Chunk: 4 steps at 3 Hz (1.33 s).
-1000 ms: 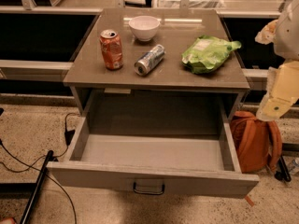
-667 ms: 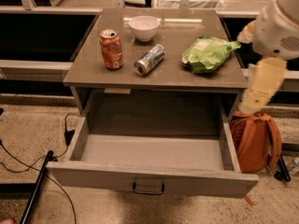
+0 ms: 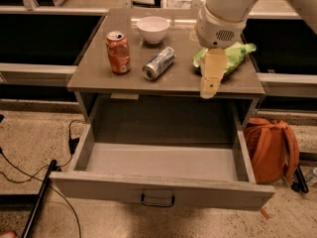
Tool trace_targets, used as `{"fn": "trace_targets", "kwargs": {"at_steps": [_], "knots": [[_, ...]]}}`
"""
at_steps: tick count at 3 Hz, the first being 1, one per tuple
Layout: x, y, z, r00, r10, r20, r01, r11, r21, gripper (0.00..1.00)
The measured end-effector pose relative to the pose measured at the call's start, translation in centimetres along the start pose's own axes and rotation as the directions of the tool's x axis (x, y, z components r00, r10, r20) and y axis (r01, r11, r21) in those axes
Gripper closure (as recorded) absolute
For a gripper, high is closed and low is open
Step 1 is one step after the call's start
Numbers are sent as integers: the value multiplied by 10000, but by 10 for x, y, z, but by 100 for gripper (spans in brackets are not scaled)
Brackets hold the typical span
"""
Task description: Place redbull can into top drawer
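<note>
The redbull can (image 3: pixel 158 63) lies on its side near the middle of the grey worktop (image 3: pixel 94 76). Its silver top is turned toward the front left and its body angles back to the right. It is not in the drawer. To its left, apart from it, an orange soda can (image 3: pixel 118 52) stands upright with its tab end up. Behind the two cans, near the back edge, sits a white bowl (image 3: pixel 153 29). On the right part of the worktop lies a crumpled green bag (image 3: pixel 237 53), partly hidden by the arm.

The pincer (image 3: pixel 207 88) hangs from the arm's pale, rounded wrist and points down over the front right of the worktop. It is in front of the green bag and to the right of the redbull can, well apart from the can. It shows as one cream-coloured slab, but it is released. The redbull can is not in it.

Below the worktop the top drawer (image 3: pixel 99 186) is pulled out wide — its flat front panel faces the camera, with a small dark handle (image 3: pixel 157 200) at the centre. The drawer's grey floor is in plain view between its side walls.

To the right of the drawer an orange backpack (image 3: pixel 270 148) rests on the speckled floor, just beside the cabinet. On the left, dark cables (image 3: pixel 74 144) trail across the floor near the drawer's side.
</note>
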<state>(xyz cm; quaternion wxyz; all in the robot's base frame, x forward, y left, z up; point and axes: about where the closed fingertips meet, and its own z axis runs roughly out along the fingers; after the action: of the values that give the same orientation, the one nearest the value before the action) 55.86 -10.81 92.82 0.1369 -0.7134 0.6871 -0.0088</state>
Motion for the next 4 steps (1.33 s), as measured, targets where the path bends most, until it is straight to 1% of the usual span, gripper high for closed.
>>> {"fn": "trace_targets", "kwargs": {"at_steps": [1,2,3,4], "knots": [[-33,-57,45,9942,-1044,269,1054,9936,-401,0],[-43,-100,73,9823,-1711,768,1737,9844,-283,0],[-45,-117,88,9576,-2712,976,2742,9615,-185,0],[-60,-123,105,9165,-3879,972,3924,9193,-310,7]]}}
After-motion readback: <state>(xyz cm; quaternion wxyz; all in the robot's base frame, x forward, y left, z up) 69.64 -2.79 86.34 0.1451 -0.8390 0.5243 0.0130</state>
